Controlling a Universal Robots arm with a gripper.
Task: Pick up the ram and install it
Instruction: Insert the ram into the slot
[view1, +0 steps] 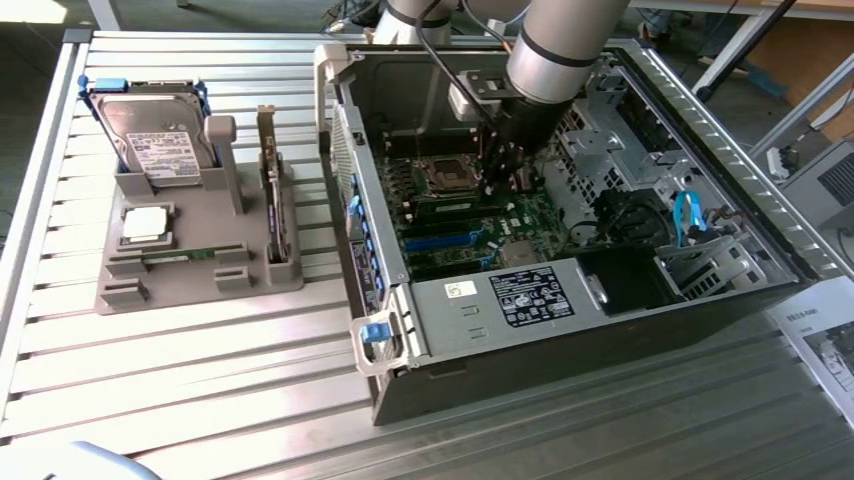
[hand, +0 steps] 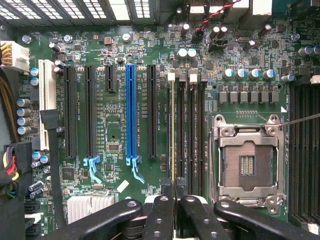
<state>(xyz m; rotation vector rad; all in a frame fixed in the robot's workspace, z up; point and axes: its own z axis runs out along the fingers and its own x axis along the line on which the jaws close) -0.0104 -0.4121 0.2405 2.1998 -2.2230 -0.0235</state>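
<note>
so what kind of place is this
Probably a robotics lab bench for PC assembly: an open computer case on a slatted metal table, a grey fixture with a hard drive, and the gripper holding the ram over the motherboard.

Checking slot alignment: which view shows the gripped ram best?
The wrist view: the ram is edge-on along the memory slots, pinched in the gripper. The exterior view gives the gripper low over the motherboard, the ram there too small to tell.
</note>
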